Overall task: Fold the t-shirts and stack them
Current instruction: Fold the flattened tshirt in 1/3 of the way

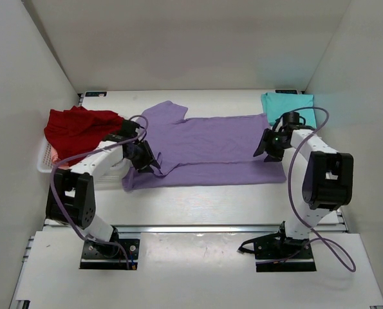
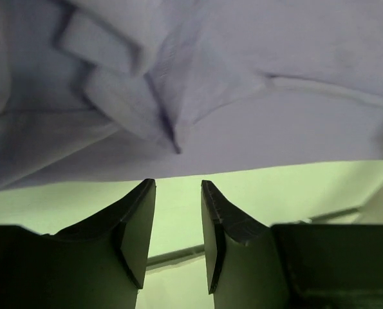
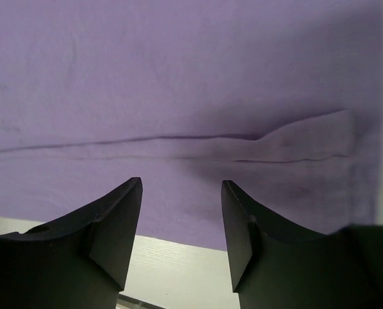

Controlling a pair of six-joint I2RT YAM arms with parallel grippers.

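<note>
The lavender-purple t-shirt [image 1: 207, 149] lies spread on the table, folded lengthwise, one sleeve at the back left. It fills the upper part of the left wrist view [image 2: 242, 96] and most of the right wrist view [image 3: 178, 96]. My left gripper [image 1: 147, 162] is open and empty at the shirt's left edge [image 2: 178, 183]. My right gripper [image 1: 263, 147] is open and empty at the shirt's right edge [image 3: 181, 187]. A folded teal t-shirt [image 1: 288, 106] lies at the back right. A deep red t-shirt [image 1: 78, 129] is piled at the left on the basket.
A white slotted basket [image 1: 45, 162] stands at the left under the red shirt. White walls enclose the table on three sides. A metal rail [image 1: 197, 228] runs along the near edge.
</note>
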